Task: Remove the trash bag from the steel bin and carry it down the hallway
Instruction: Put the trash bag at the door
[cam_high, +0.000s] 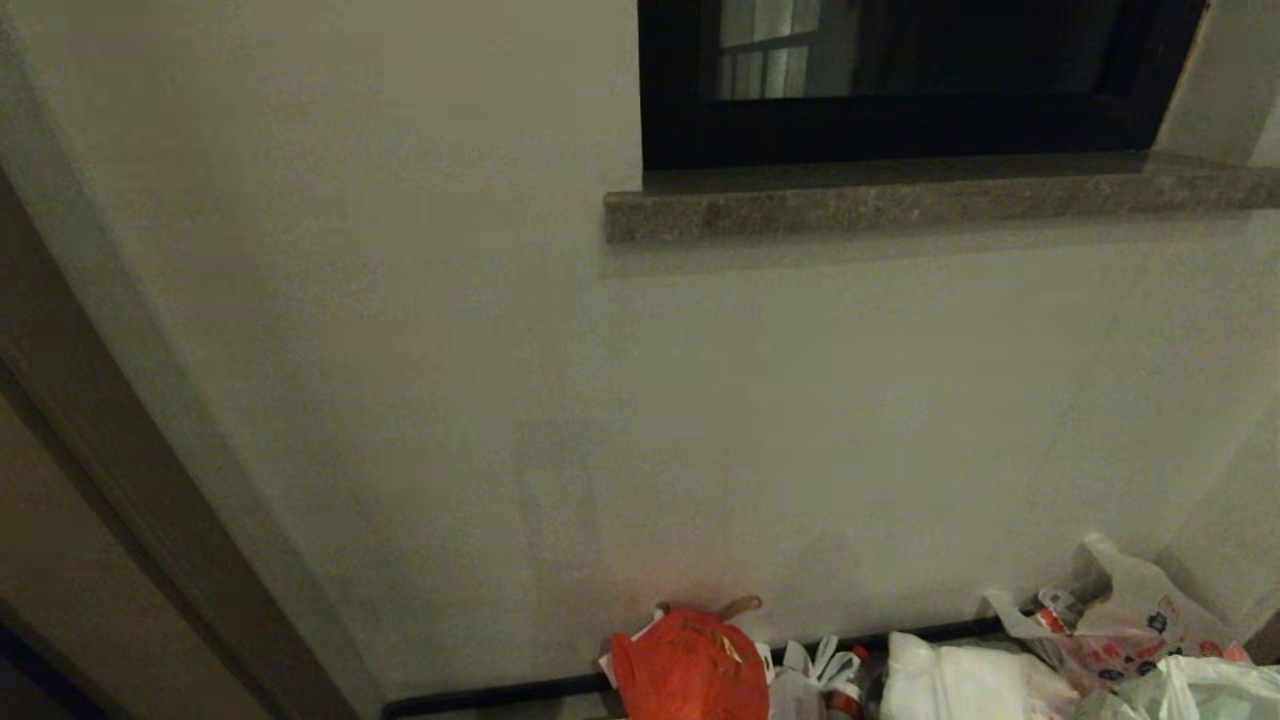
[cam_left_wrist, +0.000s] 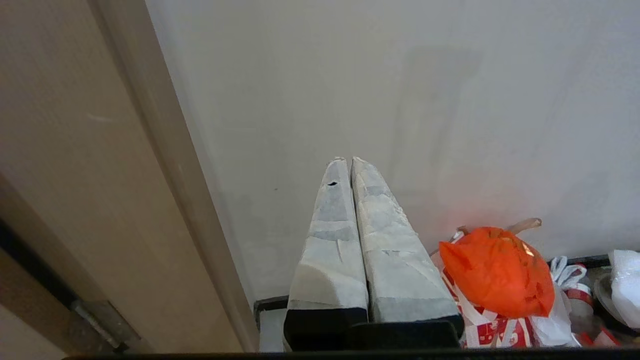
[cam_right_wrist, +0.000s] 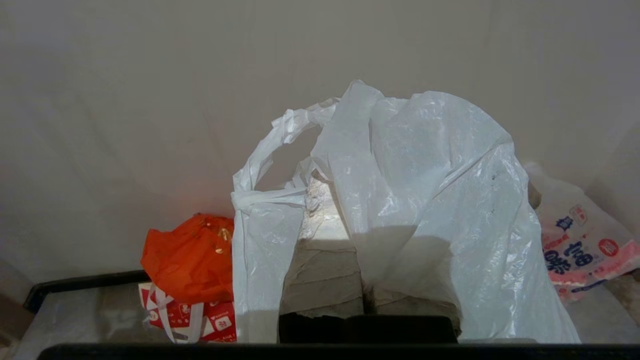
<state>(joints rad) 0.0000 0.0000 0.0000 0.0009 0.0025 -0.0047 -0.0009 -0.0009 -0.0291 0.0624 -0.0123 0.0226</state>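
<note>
Bag part looks done: right gripper (cam_right_wrist: 320, 220) jaws pinched on trash bag (cam_right_wrist: 425, 200), plastic draped over them, steel bin nowhere in view. Judging by that, only carry down hallway left. Left gripper (cam_left_wrist: 347, 162) jaws pressed together, empty, idle by door frame (cam_left_wrist: 165, 165). Ahead: wall (cam_high: 400, 350), orange-red bag (cam_high: 690, 665), printed bag (cam_right_wrist: 580, 250) piled at baseboard, blocking way forward.

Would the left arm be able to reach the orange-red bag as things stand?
Probably yes: the left gripper, shut and empty, has only bare wall ahead, and the orange-red bag lies uncovered close beside it.
</note>
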